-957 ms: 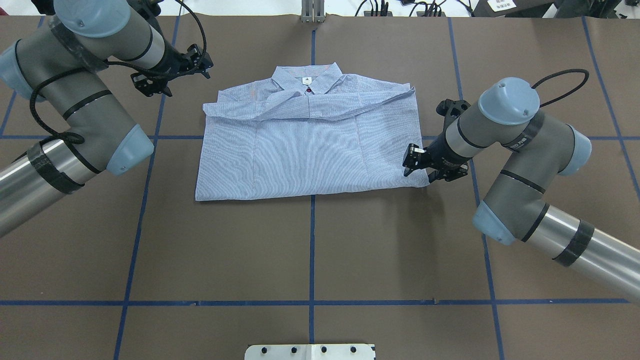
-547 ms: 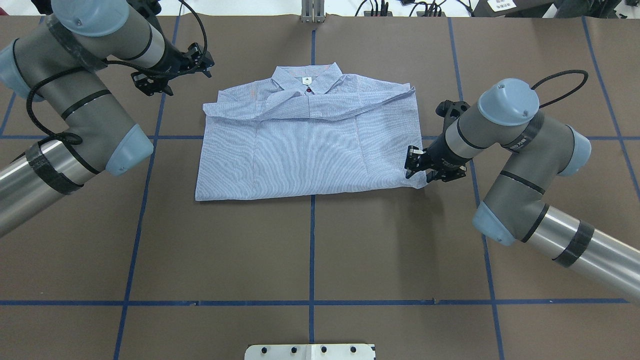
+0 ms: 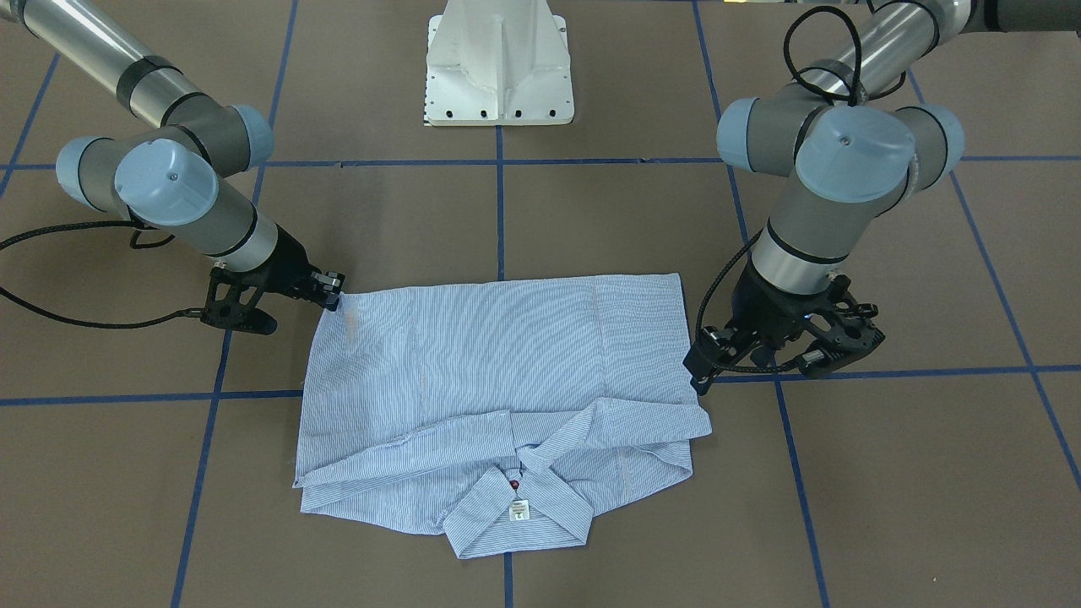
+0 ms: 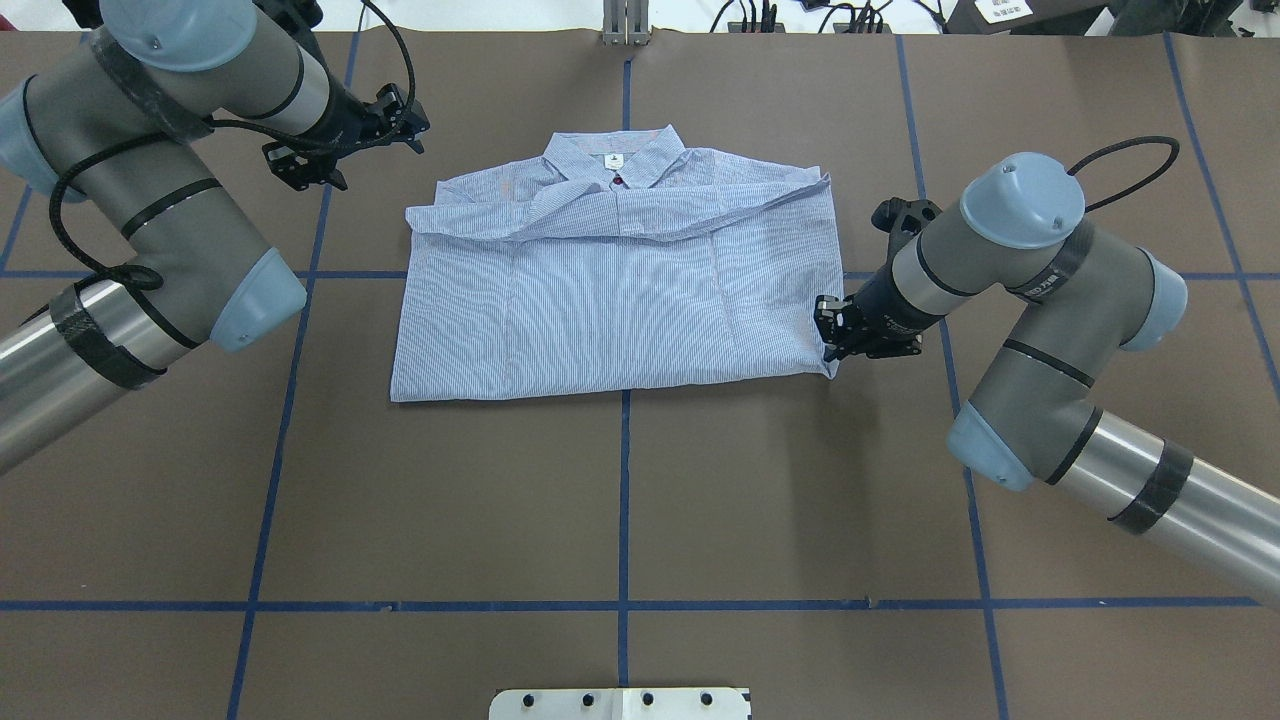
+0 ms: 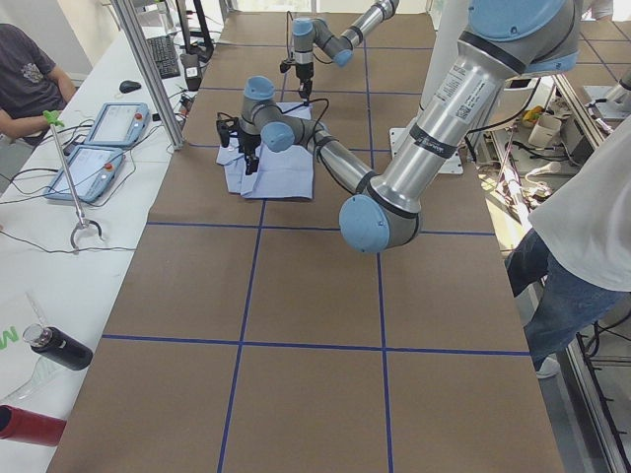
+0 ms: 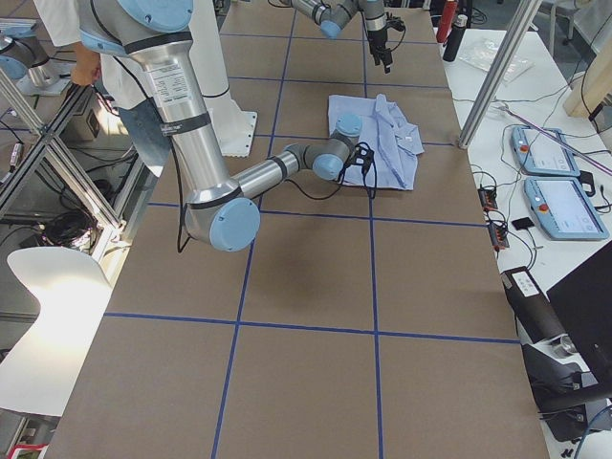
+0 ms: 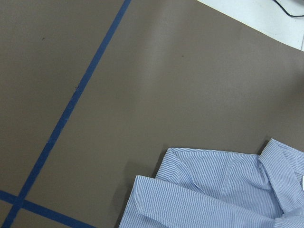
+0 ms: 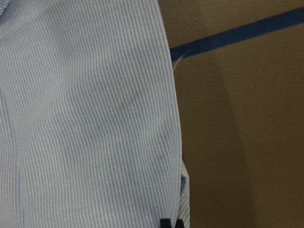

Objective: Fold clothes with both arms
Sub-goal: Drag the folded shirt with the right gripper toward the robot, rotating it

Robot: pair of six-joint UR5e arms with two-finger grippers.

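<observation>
Plainly, the shirt lies flat on the brown table, astride the centre line of blue tape. Its collar points toward the far edge, and the sleeves are folded across the chest.

The right gripper sits at the near right hem corner with its jaws closed on the cloth edge. The right wrist view shows its 2 tips together at that hem. The left gripper hovers off the cloth, beyond the far left shoulder corner; its jaws are open.

The fabric looks thin, light and limp. It will probably sag between 2 held points, and the stacked layers may slide apart. The best holds are corners and folded edges, pinching every layer, so the left gripper likely wants the shoulder corner.
</observation>
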